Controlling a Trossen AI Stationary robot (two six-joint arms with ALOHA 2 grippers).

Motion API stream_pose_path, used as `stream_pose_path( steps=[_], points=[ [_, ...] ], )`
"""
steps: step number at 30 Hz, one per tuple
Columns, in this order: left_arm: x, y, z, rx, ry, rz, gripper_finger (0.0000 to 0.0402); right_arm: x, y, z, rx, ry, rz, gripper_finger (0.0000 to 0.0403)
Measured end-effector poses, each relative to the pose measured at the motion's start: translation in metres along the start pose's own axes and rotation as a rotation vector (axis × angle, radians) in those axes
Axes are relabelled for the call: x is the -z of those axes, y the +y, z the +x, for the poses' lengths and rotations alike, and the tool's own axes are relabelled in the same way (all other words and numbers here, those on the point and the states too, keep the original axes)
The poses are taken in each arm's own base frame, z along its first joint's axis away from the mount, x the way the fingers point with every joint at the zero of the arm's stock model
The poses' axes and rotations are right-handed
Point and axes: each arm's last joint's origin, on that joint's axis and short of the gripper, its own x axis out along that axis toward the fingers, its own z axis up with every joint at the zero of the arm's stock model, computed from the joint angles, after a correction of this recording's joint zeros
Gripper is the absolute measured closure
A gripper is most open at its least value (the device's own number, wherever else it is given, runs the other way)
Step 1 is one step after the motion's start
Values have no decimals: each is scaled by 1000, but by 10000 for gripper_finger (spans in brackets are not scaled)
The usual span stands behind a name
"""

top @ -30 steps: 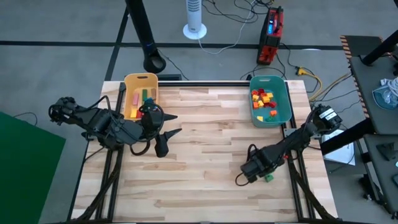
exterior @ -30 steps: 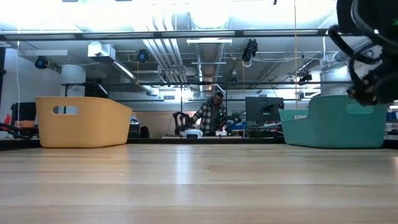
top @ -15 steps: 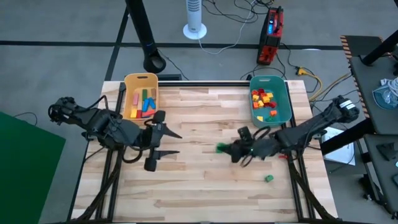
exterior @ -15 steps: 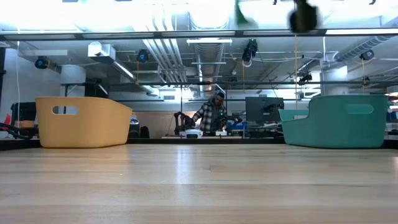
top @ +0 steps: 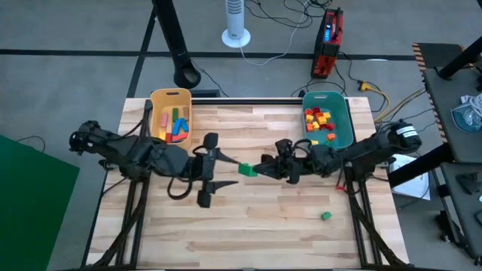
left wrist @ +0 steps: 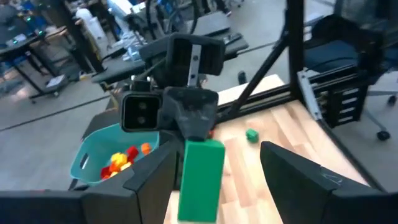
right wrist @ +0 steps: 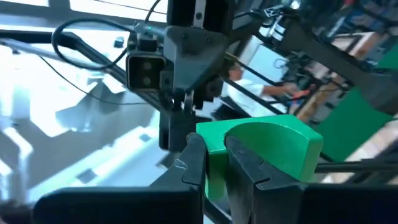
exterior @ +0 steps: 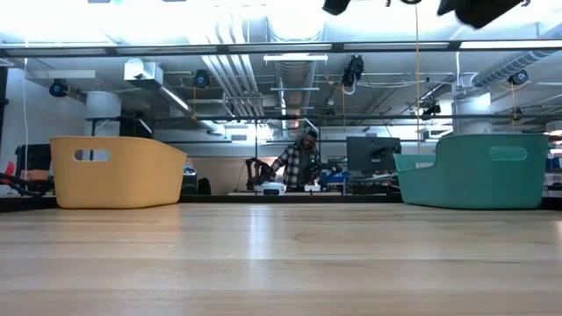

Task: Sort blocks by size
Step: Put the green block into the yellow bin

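Presently, item in transit: one long green block (top: 246, 170), held above the middle of the counter (top: 248, 226) and clear of its surface, clamped at one end by the right tool (top: 265, 168); the right wrist view shows both dark fingers (right wrist: 194, 163) pinched on one leg of its arch. Long axis: roughly level, running from the right tool across towards the left tool (top: 214, 167), so the free end points into the gap between the left tool's fingers. Left tool: spread wide and holding nothing, just beside that free end; its wrist view shows the block (left wrist: 200, 180) standing between the two fingers (left wrist: 152, 180), touching neither as far as can be told. Judged step: a mid-air handover, the left tool being the nearer to the yellow bin (top: 171, 114) at the far left corner of the counter, where other long bars lie. Closing on the free end calls for the fingers to straddle the bar squarely. Other stock: short cubes in the teal bin (top: 327, 120) at the far right corner; one small green cube (top: 325, 216) loose near the near right edge.
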Motion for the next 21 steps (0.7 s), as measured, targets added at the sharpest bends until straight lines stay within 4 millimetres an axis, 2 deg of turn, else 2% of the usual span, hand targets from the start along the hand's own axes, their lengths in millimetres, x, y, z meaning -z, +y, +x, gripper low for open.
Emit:
stream_pose_path(
  steps=[4,10,16,21],
  points=[
    [3,1,10,21,21,14,169,-2,-14,3,-65,-8,39,375],
    [12,10,24,1,74,-14,156,-8,-24,3,-103,0,85,373],
    [25,18,42,-33,163,-70,152,-13,-24,3,-122,5,80,372],
    [30,16,50,-27,188,-18,159,-16,-22,6,-141,19,75,371]
  ],
)
